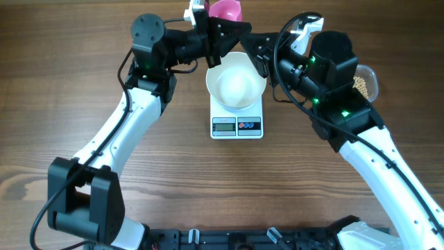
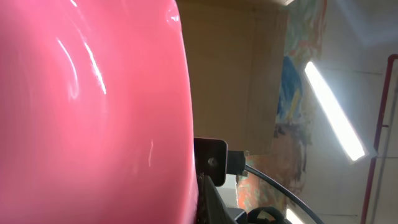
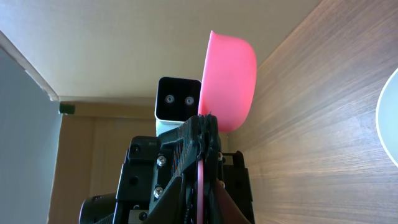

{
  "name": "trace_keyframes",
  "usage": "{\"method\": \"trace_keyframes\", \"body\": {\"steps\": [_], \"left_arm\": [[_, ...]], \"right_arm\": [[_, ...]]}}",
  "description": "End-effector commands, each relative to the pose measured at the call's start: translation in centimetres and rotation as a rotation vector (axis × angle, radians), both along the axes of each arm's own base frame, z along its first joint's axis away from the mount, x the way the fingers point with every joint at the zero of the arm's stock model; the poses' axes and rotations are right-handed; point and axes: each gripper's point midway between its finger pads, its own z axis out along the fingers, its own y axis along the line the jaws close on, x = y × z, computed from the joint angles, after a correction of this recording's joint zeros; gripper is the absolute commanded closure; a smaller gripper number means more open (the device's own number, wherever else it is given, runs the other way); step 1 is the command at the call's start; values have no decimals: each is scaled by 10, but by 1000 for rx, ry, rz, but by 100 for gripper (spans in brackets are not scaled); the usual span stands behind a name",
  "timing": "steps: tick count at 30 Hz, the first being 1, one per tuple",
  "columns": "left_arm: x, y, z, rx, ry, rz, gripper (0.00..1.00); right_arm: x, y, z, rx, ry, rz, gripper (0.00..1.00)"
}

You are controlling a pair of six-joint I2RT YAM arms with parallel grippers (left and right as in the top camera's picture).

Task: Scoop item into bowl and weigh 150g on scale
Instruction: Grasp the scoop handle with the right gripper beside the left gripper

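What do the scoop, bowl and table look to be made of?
Scoop: likely plastic, glossy pink, by its sharp highlights.
Bowl: smooth plain white, ceramic or plastic; cannot tell which.
Table: matte wood or wood-look laminate, by its grain.

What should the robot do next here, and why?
Probably pass the pink scoop, held in the left gripper, to the right gripper, for the beans on the right: the bowl on the scale looks empty, and no beans show in the scoop.
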Motion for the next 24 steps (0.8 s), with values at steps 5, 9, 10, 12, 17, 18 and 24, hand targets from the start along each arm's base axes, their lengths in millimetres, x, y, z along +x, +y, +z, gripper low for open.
{"method": "trace_keyframes", "body": {"steps": [5, 9, 10, 12, 17, 18, 24], "left_arm": [[-10, -2, 9, -1, -35, -33, 96], [-12, -2, 9, 1, -35, -43, 96], [-12, -2, 9, 1, -35, -44, 96], [-12, -2, 9, 1, -35, -44, 96], [-12, -3, 9, 1, -35, -47, 96], [-12, -3, 9, 1, -35, -47, 96], [-12, -3, 9, 1, -35, -47, 96]], "right_arm": [[2, 1, 2, -11, -17, 13, 85], [4, -3, 1, -13, -13, 5, 85], [4, -3, 1, -12, -13, 6, 85], [3, -2, 1, -11, -13, 11, 85], [2, -1, 1, -10, -11, 19, 86], [2, -1, 1, -11, -10, 20, 86], [1, 0, 1, -9, -8, 26, 88]]}}
